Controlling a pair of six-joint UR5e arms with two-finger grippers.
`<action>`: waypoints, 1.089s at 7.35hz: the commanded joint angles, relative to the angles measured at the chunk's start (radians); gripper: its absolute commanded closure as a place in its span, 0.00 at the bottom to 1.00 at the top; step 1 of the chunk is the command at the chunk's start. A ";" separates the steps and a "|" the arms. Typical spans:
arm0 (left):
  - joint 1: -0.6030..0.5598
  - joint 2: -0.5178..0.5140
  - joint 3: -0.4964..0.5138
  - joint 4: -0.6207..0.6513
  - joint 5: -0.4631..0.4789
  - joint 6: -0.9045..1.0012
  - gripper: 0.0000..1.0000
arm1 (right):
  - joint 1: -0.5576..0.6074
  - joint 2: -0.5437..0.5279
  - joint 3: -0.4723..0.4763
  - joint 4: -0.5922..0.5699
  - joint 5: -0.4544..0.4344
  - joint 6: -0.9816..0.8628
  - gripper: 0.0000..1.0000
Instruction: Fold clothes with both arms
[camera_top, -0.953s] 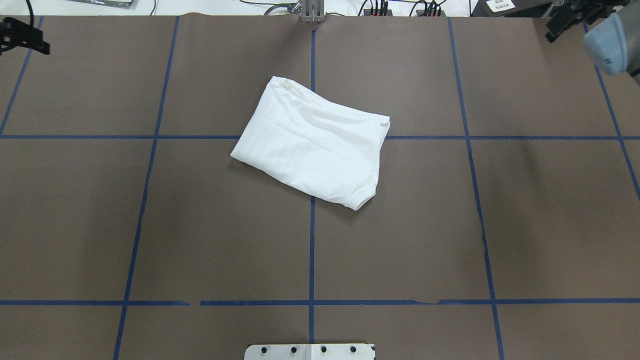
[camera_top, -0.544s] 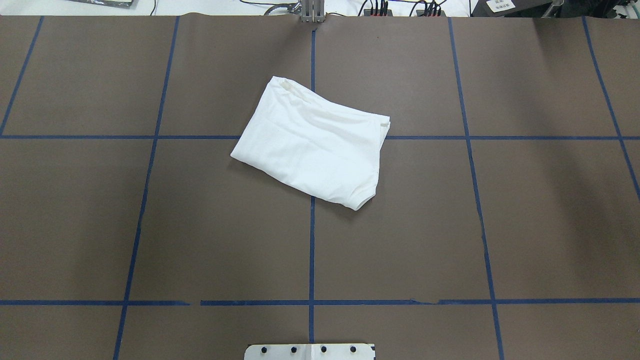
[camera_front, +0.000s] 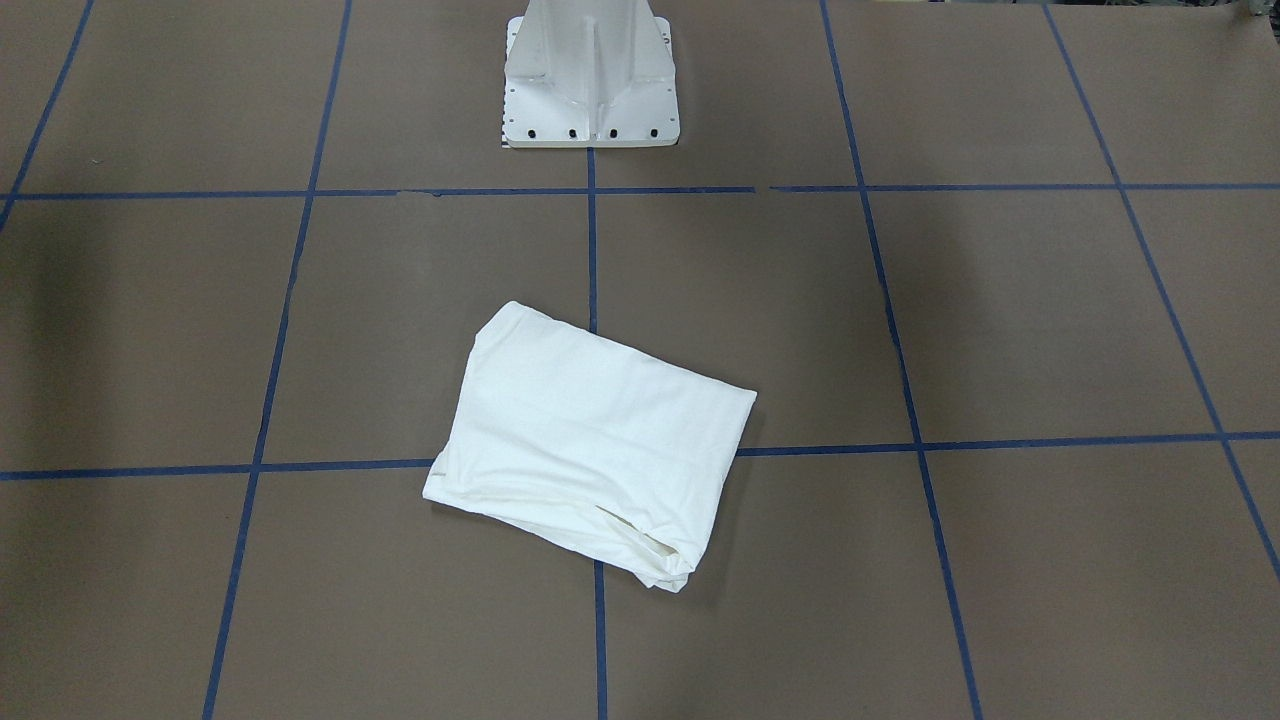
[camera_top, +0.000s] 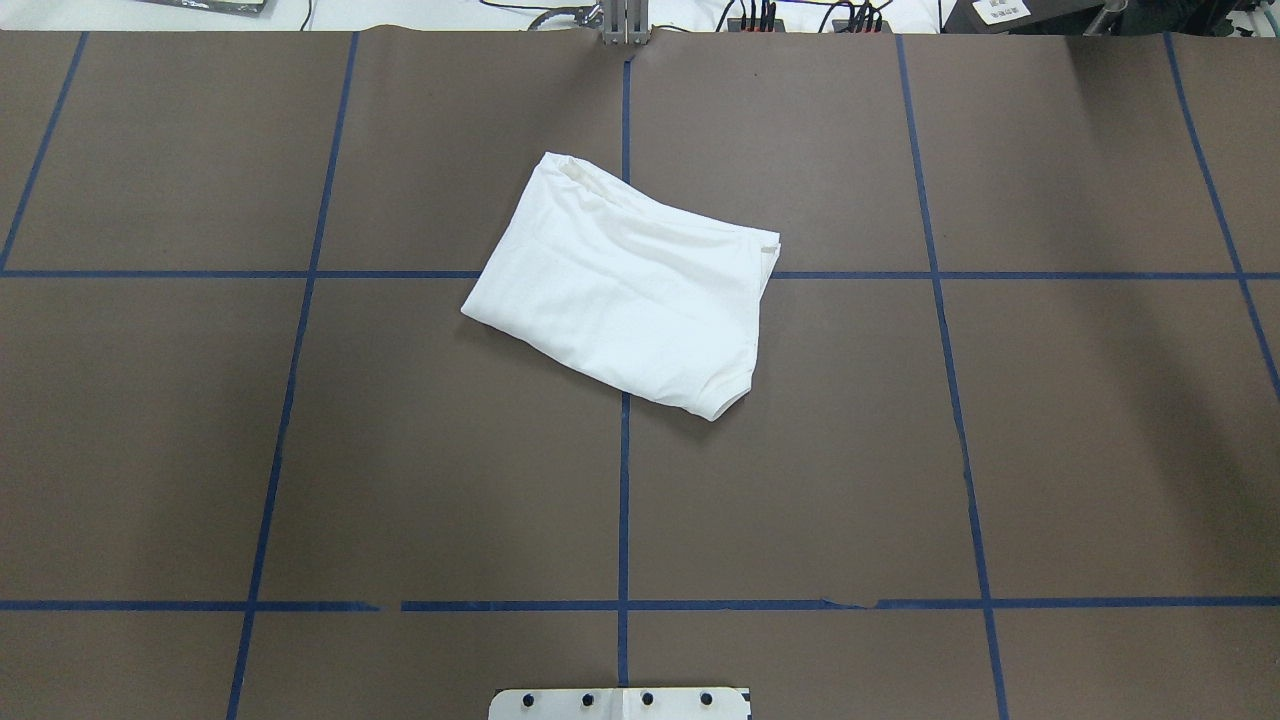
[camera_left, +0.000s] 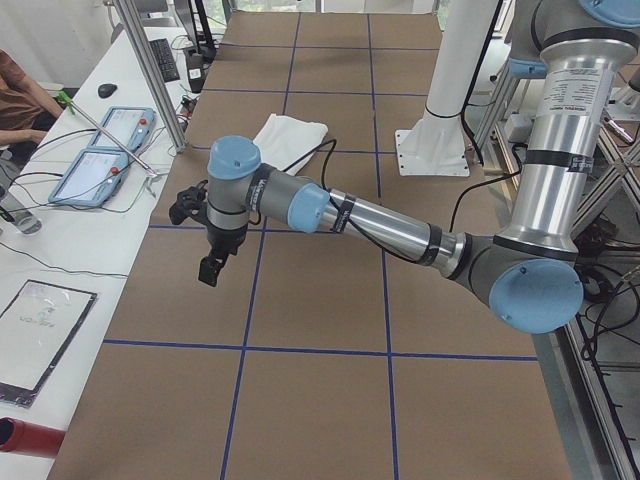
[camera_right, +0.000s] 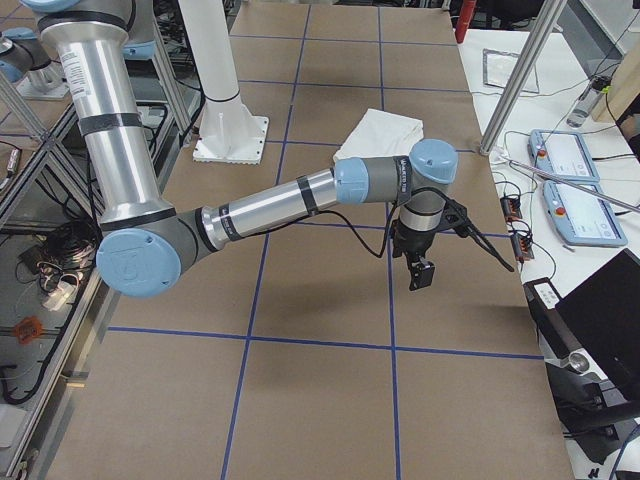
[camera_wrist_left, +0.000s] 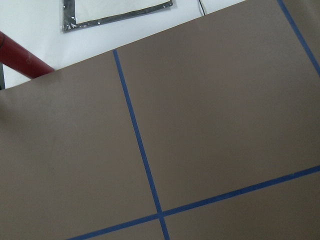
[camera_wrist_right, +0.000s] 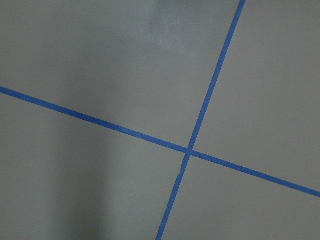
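2 pincers, both out of frame in the overhead and front-facing views. Each shows only small in a side view, so how far open cannot be told.

The left pincer (camera_left: 210, 262) points down from the left arm (camera_left: 380, 220) over bare table (camera_left: 320, 300), touching nothing, with no cloth seen in it. The right pincer (camera_right: 420, 268) on the right arm (camera_right: 270, 205) does the same, just beside a blue tape line (camera_right: 390, 300). Wrist views show only brown table cover and crossing tape. The left one also catches a red cylinder (camera_wrist_left: 20, 59) and a plastic sleeve (camera_wrist_left: 115, 12), both cut off at the frame edge.

The white T-shirt (camera_top: 620, 285) lies folded in a skewed rectangle at mid-table over a tape crossing, well apart from both pincers. Only plain white cloth shows, with layered edges bunched on the far side.

The white pedestal base (camera_front: 590, 75) is cut off at the frame edge. Off the table are 2 blue-cased tablets (camera_left: 90, 175) and a person's sleeve (camera_left: 20, 100), half cropped.
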 joint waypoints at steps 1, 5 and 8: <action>-0.007 0.056 0.034 -0.026 -0.009 0.000 0.00 | 0.001 -0.045 -0.053 0.014 0.009 0.026 0.00; -0.010 0.058 0.089 0.157 0.002 0.004 0.00 | 0.022 -0.053 -0.221 0.110 0.174 0.132 0.00; -0.011 0.062 0.110 0.152 0.002 0.061 0.00 | 0.064 -0.068 -0.254 0.195 0.187 0.134 0.00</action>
